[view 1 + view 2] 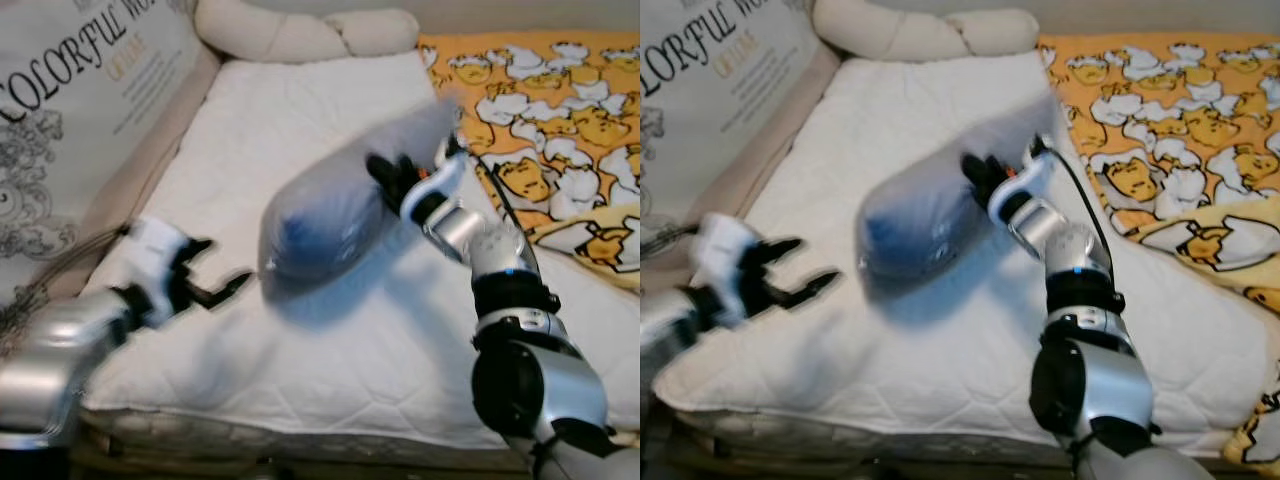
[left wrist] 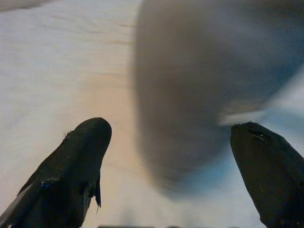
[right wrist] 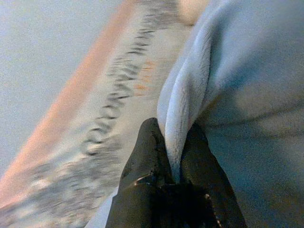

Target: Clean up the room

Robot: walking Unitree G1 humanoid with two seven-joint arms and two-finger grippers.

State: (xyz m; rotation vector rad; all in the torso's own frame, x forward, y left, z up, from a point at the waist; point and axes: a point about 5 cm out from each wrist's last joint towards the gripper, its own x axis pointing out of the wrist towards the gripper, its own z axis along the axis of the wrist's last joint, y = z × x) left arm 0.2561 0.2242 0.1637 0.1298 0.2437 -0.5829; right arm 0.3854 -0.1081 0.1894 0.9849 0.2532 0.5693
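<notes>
Pillow (image 1: 335,205), grey-blue & blurred, hangs above white bed (image 1: 300,350), edge pinched in right tool (image 3: 175,156). Left tool (image 1: 215,285) spread wide just beside it, holding nothing.

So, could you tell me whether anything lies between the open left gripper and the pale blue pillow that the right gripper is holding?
Nothing visible does. The left gripper hangs open above bare white mattress, beside the pillow, which the right gripper pinches by a fold.
</notes>
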